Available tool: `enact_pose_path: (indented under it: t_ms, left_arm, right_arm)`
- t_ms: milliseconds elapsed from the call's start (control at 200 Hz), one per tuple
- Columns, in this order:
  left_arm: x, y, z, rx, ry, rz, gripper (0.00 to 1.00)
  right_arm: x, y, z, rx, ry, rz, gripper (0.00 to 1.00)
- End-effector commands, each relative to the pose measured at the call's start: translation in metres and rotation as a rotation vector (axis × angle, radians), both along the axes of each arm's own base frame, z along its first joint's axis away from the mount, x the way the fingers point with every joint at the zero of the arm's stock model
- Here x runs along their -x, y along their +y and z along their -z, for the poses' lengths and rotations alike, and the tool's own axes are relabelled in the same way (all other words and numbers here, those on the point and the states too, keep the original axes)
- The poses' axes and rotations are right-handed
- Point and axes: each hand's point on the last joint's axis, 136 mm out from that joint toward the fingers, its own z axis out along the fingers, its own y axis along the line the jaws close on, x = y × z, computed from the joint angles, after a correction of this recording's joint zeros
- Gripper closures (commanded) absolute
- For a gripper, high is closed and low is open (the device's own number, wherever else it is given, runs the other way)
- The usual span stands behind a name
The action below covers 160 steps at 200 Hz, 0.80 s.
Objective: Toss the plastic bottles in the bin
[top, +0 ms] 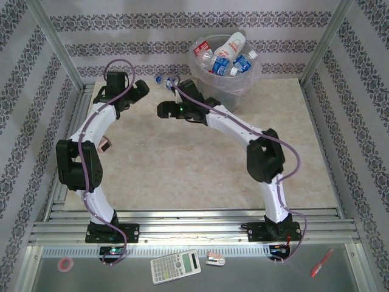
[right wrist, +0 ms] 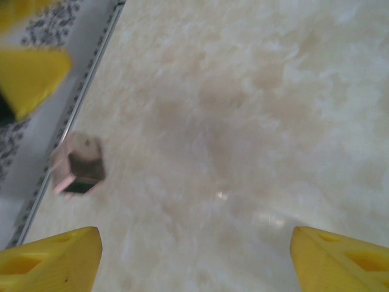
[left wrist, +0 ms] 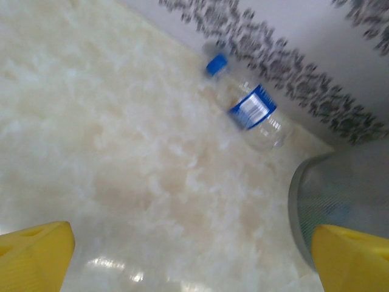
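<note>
Hanging wide open and empty over the desk [left wrist: 121, 152] is the left claw [left wrist: 194, 252], touching nothing. The right claw [right wrist: 194, 258] is gaping likewise, holding nothing. One plastic bottle [left wrist: 252, 109] is lying by the back wall, just beside the bin [top: 228, 91] — other bottles [top: 222, 56] are sitting heaped inside it.

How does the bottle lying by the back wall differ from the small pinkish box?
The bottle is clear with a blue cap and label; the box is pinkish with a dark face. The bottle is long, lying down; the box is squat. Both rest on the table.
</note>
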Motion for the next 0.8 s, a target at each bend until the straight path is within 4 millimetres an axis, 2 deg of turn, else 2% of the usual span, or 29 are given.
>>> enact_pose_path:
  t_ms: [0,185,375,515,719,794]
  left_arm:
    - [0.002,-0.006,-0.008,0.049,-0.049,0.044,0.00]
    - [0.007,-0.021,0.004,0.156,-0.058,0.082,0.00]
    - [0.011,-0.023,0.008,0.190,-0.055,0.072,0.00]
    - [0.017,-0.030,-0.001,0.209,-0.057,0.111,0.00]
    - [0.034,-0.035,-0.007,0.216,-0.037,0.145,0.00]
    - [0.040,-0.035,-0.007,0.216,-0.026,0.152,0.00]
  right_arm:
    - [-0.036,0.015,-0.008,-0.003,-0.086,0.063,0.19]
    - [-0.080,0.025,0.011,0.069,-0.172,0.107,0.19]
    - [-0.119,0.021,0.033,0.077,-0.244,0.144,0.19]
    - [-0.148,0.003,0.050,0.038,-0.235,0.207,0.19]
    - [-0.184,-0.034,0.058,-0.039,-0.220,0.335,0.18]
    - [-0.192,-0.040,0.060,-0.085,-0.211,0.363,0.17]
